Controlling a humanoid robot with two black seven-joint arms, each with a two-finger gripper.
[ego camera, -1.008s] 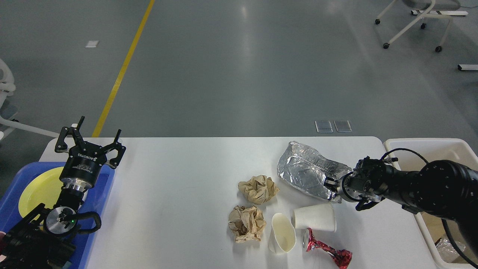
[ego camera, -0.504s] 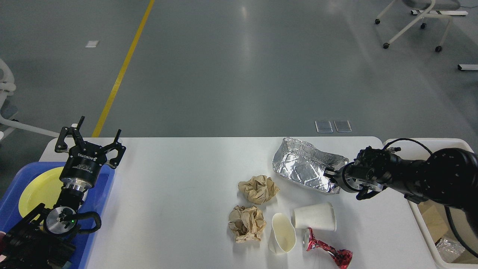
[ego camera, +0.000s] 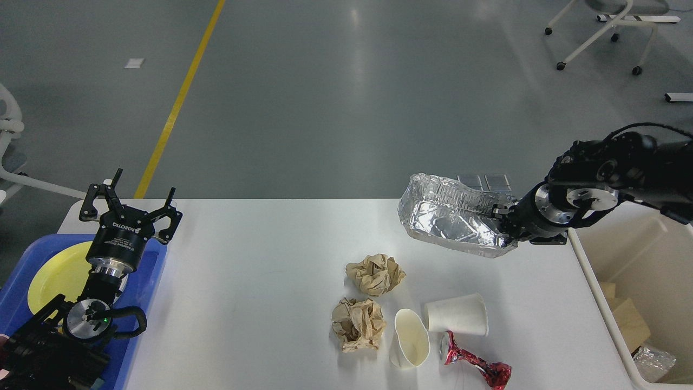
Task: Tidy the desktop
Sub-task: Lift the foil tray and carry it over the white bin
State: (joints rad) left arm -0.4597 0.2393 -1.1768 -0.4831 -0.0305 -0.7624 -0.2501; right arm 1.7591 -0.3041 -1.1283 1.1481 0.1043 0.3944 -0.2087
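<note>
Over the far right part of the desk [ego camera: 260, 260], my right tool [ego camera: 501, 219] is clamped on the right end of a crumpled foil tray [ego camera: 446, 219], which hangs clear of the white surface, tilted, with its open side facing me and its far rim past the desk's back edge. Below it the desk is bare, and nearer me lies the rest of the litter: two balls of crumpled brown paper, one [ego camera: 375, 273] just behind the other [ego camera: 358, 324]; a white paper cup [ego camera: 456, 314] on its side, its mouth pointing right; a second, squashed cream cup [ego camera: 410, 345] just left of it, mouth up toward me; and a crushed red can [ego camera: 475, 364] touching the front of the white cup. On the right, beside the desk's edge, stands the beige bin [ego camera: 639, 254], with cardboard pieces and a scrap of foil in its bottom. At the left my other arm rises over the blue tray [ego camera: 16, 287], which holds a yellow plate [ego camera: 57, 273]; its left tool [ego camera: 142, 201] points away from me with the fingers spread wide and nothing between them. The desk itself fills the lower middle of my view, its left half free of litter.
</note>
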